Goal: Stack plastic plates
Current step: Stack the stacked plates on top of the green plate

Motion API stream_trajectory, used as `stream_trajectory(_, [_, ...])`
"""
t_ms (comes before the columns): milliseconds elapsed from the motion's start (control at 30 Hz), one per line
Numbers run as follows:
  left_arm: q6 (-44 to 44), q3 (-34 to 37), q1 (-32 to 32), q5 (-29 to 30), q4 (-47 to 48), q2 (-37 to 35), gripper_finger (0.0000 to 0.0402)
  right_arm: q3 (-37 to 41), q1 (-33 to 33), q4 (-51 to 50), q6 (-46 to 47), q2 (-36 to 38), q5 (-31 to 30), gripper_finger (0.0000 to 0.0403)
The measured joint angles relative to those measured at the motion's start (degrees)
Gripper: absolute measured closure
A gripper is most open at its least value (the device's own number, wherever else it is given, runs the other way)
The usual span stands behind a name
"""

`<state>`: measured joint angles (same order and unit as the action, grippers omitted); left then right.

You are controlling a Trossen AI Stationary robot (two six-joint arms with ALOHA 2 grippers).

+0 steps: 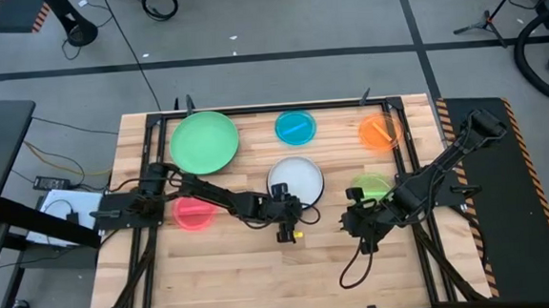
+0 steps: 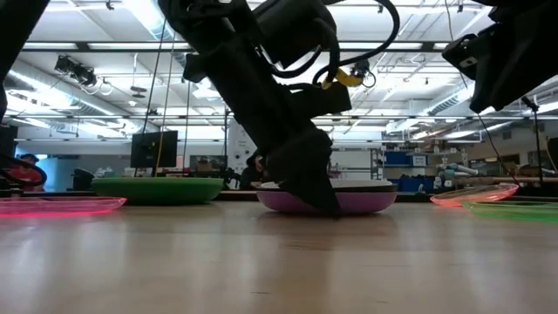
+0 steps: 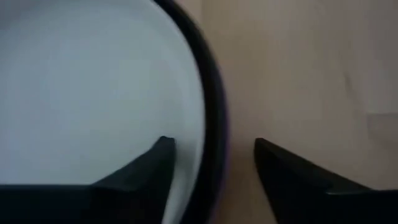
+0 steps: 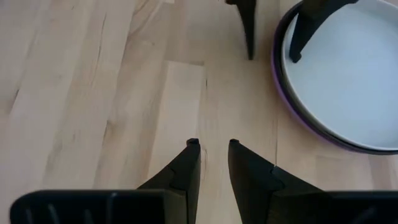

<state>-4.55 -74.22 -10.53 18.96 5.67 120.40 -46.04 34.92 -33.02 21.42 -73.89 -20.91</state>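
Note:
A stack of medium plates, white [image 1: 296, 178] on top, then black, then purple [image 2: 366, 201], sits mid-table. The other plates lie apart, flat on the wood but for the orange one, tilted with its outer edge on the frame: a large green one [image 1: 204, 142], blue [image 1: 295, 126], orange [image 1: 380, 130], lime [image 1: 373, 185] and red [image 1: 193, 212]. My left gripper [image 3: 211, 155] is open, pointing down at the stack's near rim [image 3: 211, 112], with one finger over the white plate and one outside it. My right gripper [image 4: 212, 152] hovers over bare wood right of the stack, open by a narrow gap, holding nothing. My left gripper stands astride the stack's near rim [image 4: 280, 68] from above, one finger [image 3: 163, 152] inside over the white plate and the other finger [image 3: 267, 155] outside over the table. I cannot tell whether either finger touches the plates.
The wooden table [image 1: 263, 279] has bare room along its near half. A black frame [image 1: 272, 107] runs round its edges. The right arm [image 1: 438, 173] reaches in over the lime plate. Cables and a mat lie on the floor beyond the table.

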Motion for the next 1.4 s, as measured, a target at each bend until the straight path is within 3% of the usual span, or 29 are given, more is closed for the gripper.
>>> stream_trajectory(300, [-0.8, -1.3, 0.9, 7.2, 1.3, -0.1, 0.0362, 0.0, 0.0, -0.6, 0.7, 0.0, 0.2, 0.0312])
stream_trajectory(467, [-1.3, -6.3, 0.9, 12.3, 10.6, -1.5, 0.0362, 1.2, 0.0, 1.6, 0.1, 0.0, 0.1, 0.0312])
stream_trajectory(600, [-4.2, -10.9, 0.9, 18.2, 24.7, -5.3, 0.0358, 5.2, 0.0, 8.0, -0.1, 0.0, 1.6, 0.0312])
stream_trajectory(767, [-11.3, -9.9, 3.2, 20.5, 37.2, -11.2, 0.0357, 9.4, 0.2, 14.8, 1.4, 0.0, 2.6, 0.0312])
stream_trajectory(1000, [-20.3, 3.2, 8.3, 20.3, 38.7, -22.6, 0.0357, 11.3, 4.0, 18.0, 0.9, 0.0, -3.2, 0.0317])
stream_trajectory(1167, [-30.5, 14.3, 14.8, 20.6, 39.0, -30.3, 0.0357, 11.3, 5.3, 18.5, 1.5, 0.0, -3.5, 0.0319])
stream_trajectory(1267, [-33.8, 19.1, 19.5, 18.0, 36.6, -31.7, 0.0357, 11.3, 5.2, 19.6, 1.3, 0.0, -3.7, 0.0319])
stream_trajectory(1400, [-31.4, 22.9, 24.9, 14.2, 30.2, -31.5, 0.0357, 11.3, 4.7, 20.7, 0.9, 0.0, -5.0, 0.0319])
